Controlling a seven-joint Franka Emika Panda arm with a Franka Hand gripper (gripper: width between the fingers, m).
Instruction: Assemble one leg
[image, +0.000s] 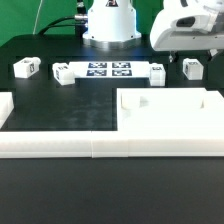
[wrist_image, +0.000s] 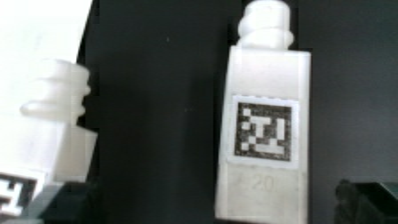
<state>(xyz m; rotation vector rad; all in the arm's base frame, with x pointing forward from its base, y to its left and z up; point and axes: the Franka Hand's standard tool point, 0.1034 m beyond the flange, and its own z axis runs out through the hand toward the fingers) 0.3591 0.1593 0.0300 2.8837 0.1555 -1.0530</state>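
table: matte black, fills the scene | in front: plain grey surface | light: soft, even

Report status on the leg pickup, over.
Pincer open over the leg, no grip. Leg flat on the table, tag up. Second leg alongside, apart; nothing between.

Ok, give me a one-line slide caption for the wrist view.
Wrist view: open gripper above a tagged white leg lying on the black table, a second leg alongside.
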